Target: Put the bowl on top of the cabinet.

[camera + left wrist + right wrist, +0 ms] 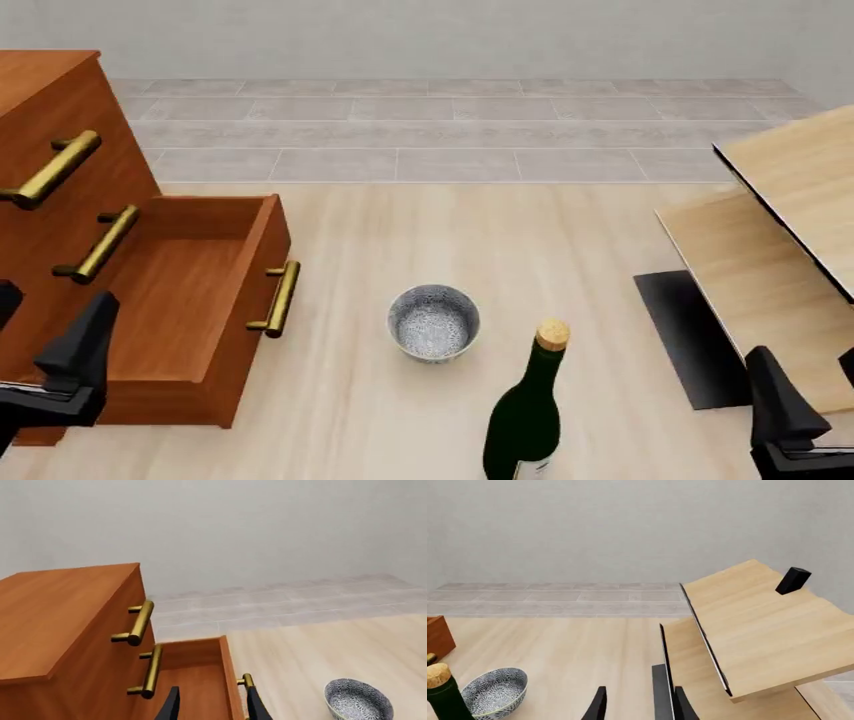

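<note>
Surface: pale wood table (561,250), grey tiled strip and plain wall at the frame's top.
Cabinet (54,220): left edge of the front view, 1 drawer (200,300) pulled out, brass handles on the fronts.
Bowl (434,322): lower centre, upright on the table, right of the drawer, apart from it.
Bottle (527,415): bottom centre, just right of the bowl.
Panels (787,210): right edge.
Left gripper (210,705): fingers parted, holding nothing.
Right gripper (637,705): fingers parted, holding nothing.
</note>
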Robot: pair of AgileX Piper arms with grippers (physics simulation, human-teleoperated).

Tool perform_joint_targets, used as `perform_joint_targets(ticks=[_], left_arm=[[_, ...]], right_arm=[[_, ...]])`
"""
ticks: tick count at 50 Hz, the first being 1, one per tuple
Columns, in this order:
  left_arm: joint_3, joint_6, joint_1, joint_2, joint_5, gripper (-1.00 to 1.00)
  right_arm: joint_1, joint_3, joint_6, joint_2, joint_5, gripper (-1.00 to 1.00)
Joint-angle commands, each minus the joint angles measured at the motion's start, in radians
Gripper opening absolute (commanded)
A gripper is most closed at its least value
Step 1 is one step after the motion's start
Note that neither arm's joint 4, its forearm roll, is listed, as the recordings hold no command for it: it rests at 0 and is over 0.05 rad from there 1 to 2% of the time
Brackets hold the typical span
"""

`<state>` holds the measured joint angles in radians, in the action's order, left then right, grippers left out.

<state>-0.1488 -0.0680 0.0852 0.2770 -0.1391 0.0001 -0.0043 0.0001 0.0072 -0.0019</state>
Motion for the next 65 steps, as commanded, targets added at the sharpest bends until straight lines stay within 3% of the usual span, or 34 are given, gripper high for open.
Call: perform_joint_targets(ticks=[1,6,7,9,18,19,20,26,47,65], left_arm=[[-0.092,0.013,0.062,0.129,-0.002,1.00],[-0.149,0.020,0.109,0.183,0.015,1.00],[-0.172,0.057,0.114,0.218,0.026,1.00],[-0.182,0.029,0.136,0.223,0.028,1.00],[-0.251,0.034,0.174,0.346,0.033,1.00],[-0.259,0.007,0.196,0.351,0.036,1.00],[-0.268,0.031,0.195,0.376,0.042,1.00],[-0.284,-0.026,0.248,0.385,0.046,1.00],[-0.412,-0.028,0.324,0.597,0.094,1.00],[-0.477,-0.028,0.372,0.689,0.115,1.00]], right_arm=[[0.000,0.000,0.000,0.000,0.000,1.00],[0.000,0.000,0.000,0.000,0.000,1.00],[0.000,0.000,0.000,0.000,0.000,1.00],[0.000,0.000,0.000,0.000,0.000,1.00],[0.000,0.000,0.000,0.000,0.000,1.00],[0.000,0.000,0.000,0.000,0.000,1.00],[0.000,0.000,0.000,0.000,0.000,1.00],[0.000,0.000,0.000,0.000,0.000,1.00],[0.000,0.000,0.000,0.000,0.000,1.00],[0.000,0.000,0.000,0.000,0.000,1.00]])
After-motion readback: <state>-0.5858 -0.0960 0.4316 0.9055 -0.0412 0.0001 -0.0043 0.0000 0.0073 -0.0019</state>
